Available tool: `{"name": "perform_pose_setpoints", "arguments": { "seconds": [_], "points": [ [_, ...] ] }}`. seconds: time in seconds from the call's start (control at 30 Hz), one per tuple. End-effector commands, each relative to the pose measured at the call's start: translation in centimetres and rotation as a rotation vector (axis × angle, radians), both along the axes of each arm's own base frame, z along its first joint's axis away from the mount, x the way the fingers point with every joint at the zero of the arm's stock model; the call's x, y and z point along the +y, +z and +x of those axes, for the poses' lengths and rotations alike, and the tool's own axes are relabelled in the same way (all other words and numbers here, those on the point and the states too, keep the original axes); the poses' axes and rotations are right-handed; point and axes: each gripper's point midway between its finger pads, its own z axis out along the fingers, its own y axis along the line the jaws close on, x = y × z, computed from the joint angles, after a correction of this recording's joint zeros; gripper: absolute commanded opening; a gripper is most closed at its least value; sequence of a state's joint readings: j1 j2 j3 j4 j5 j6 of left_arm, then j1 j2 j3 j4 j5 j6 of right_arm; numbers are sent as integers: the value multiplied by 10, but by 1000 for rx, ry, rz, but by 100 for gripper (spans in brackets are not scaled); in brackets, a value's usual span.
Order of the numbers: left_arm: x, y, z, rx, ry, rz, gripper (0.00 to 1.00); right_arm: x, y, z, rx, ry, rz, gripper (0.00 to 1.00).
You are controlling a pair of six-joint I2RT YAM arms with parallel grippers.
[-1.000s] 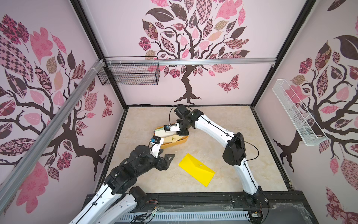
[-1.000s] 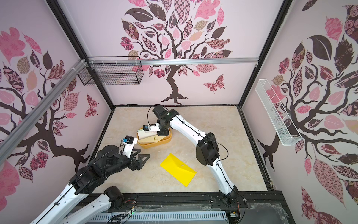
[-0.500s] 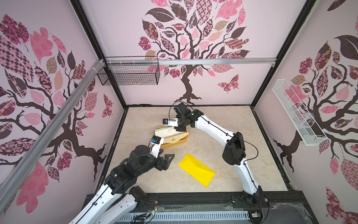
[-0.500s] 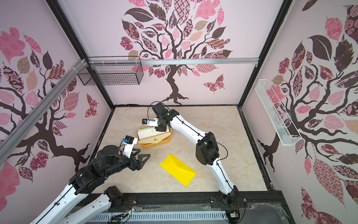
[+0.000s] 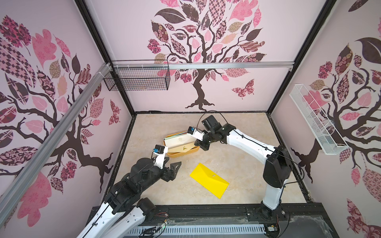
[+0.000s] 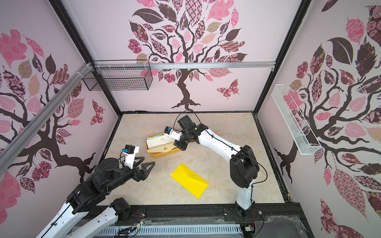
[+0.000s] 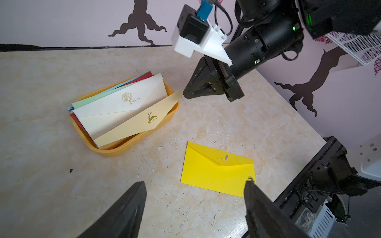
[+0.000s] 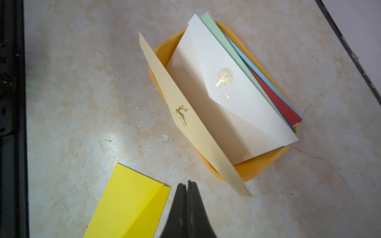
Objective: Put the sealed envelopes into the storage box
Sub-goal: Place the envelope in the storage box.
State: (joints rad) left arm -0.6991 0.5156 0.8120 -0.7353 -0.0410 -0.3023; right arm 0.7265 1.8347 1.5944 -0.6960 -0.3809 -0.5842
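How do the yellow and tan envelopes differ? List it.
The yellow envelope lies flat on the table; the tan envelope leans tilted in the storage box, a corner past its rim. The tan envelope bears a gold deer; the yellow envelope a small grey mark. Both have pointed flaps, but only the yellow one's is closed.

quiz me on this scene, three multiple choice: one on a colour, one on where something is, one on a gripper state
1. The deer-emblem envelope poking over the storage box rim is: A) tan B) navy C) pink
2. The yellow envelope lies: A) inside the storage box B) under it C) flat on the table, apart from it
3. The right gripper is: A) wide open B) shut on nothing C) shut on the yellow envelope

Answers: 1 A, its paper is tan in both wrist views. 2 C, bare table shows between it and the box. 3 B, its fingers meet with nothing between them.
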Motion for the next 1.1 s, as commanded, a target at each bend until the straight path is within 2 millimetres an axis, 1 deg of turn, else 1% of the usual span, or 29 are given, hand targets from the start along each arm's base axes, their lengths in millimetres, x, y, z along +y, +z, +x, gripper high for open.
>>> {"name": "perform_pose_setpoints", "arguments": {
  "seconds": [0.0, 0.1, 0.23, 0.33, 0.5, 0.6, 0.63, 0.77, 0.8, 0.87, 0.9, 1.07],
  "points": [
    [5, -1, 2, -6, 29, -1, 79, 17, -2, -15, 73, 21, 56, 0],
    [5, -2, 2, -6, 28, 0, 79, 25, -19, -4, 104, 0, 13, 0],
    [5, -1, 1, -8, 27, -3, 79, 40, -27, 10, 120, -13, 16, 0],
    [6, -1, 1, -7, 29, -3, 79, 50, -38, 22, 140, -21, 0, 0],
    [5, -2, 1, -4, 24, -1, 79, 66, -56, 54, 121, -80, -43, 0],
    [4, -2, 1, -5, 24, -1, 79, 74, -61, 74, 98, -123, -52, 0],
    [5, -2, 1, -5, 26, -1, 79, 77, -61, 77, 91, -122, -52, 0],
    [4, -3, 1, -2, 23, -1, 79, 84, -63, 96, 60, -165, -38, 0],
    [4, -3, 1, 0, 21, 2, 79, 85, -66, 101, 57, -182, -39, 0],
    [3, -4, 2, 3, 19, 3, 79, 87, -59, 109, 39, -199, -26, 0],
    [3, -5, 2, 6, 21, 6, 79, 88, -75, 111, 51, -208, -49, 0],
    [2, -6, 3, 12, 23, 8, 79, 85, -84, 120, 32, -242, -61, 0]
  ]
}}
